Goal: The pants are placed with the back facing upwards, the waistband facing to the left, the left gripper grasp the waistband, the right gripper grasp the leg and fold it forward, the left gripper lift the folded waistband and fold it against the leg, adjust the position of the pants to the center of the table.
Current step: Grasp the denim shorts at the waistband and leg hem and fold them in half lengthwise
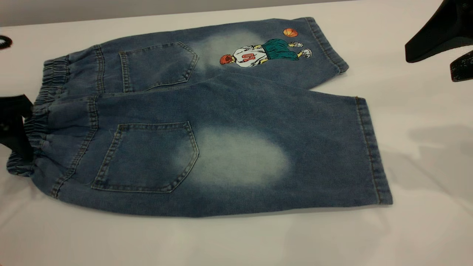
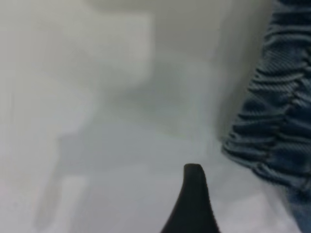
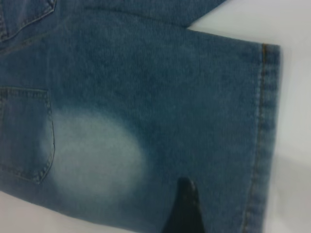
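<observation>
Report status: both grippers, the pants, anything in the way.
Left gripper at the waistband, grasp unconfirmed. Right gripper raised, clear of the cloth. Pants flat, unfolded, back up, on the table. Nothing obstructing.

pants (image 1: 229, 122): faded blue denim, basketball-player print | table (image 1: 425, 229): white
</observation>
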`<state>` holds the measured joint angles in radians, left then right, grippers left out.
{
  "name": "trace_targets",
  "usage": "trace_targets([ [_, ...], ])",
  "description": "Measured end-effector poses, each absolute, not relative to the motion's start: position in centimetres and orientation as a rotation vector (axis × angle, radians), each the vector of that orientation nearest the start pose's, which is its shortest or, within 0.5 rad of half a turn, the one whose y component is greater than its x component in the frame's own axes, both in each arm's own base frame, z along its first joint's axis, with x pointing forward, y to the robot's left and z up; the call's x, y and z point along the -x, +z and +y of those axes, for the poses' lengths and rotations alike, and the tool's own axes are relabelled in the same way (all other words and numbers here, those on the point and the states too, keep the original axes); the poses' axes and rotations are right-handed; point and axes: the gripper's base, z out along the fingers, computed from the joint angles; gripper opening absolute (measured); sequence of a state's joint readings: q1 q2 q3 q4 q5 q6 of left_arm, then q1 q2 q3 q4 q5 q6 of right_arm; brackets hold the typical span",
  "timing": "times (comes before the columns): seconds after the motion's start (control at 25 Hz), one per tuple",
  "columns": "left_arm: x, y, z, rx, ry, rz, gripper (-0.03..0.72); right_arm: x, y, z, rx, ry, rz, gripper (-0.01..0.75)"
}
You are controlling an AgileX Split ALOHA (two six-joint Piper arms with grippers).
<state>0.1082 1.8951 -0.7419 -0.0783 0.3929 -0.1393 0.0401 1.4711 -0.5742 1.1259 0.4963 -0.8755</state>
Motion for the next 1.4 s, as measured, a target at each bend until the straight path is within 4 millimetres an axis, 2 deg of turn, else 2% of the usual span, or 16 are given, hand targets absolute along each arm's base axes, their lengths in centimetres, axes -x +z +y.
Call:
trace_targets([
  [0.28, -28.2, 7.0, 2.7, 0.536, -0.077, 2.937, 0.529, -23.9, 17.1, 4.9, -0.044, 0.671, 2.596, 0.518],
  [0.64, -28.1, 5.2, 2.6, 0.544, -0.075, 2.970, 0.515, -23.9, 17.1, 4.9, -0.043, 0.673, 2.597, 0.518],
  [0.8, -28.3, 5.2, 2.7, 0.539, -0.071, 2.941, 0.436, -23.9, 17.1, 4.9, -0.042, 0.673, 2.596, 0.518],
  [1.04, -28.7, 5.2, 2.8, 0.524, -0.065, 2.900, 0.205, -23.8, 17.1, 4.9, -0.041, 0.675, 2.597, 0.518],
  [1.12, -28.7, 5.2, 2.8, 0.524, -0.065, 2.900, 0.150, -23.7, 17.0, 5.1, -0.035, 0.693, 2.605, 0.518],
  [1.24, -28.7, 5.2, 2.6, 0.513, -0.066, 2.908, 0.144, -23.3, 16.1, 5.2, -0.043, 0.729, 2.656, 0.518],
  [1.4, -28.6, 5.3, 1.2, 0.388, -0.066, 2.941, 0.144, -22.1, 13.5, 5.2, -0.104, 0.757, 2.765, 0.518],
])
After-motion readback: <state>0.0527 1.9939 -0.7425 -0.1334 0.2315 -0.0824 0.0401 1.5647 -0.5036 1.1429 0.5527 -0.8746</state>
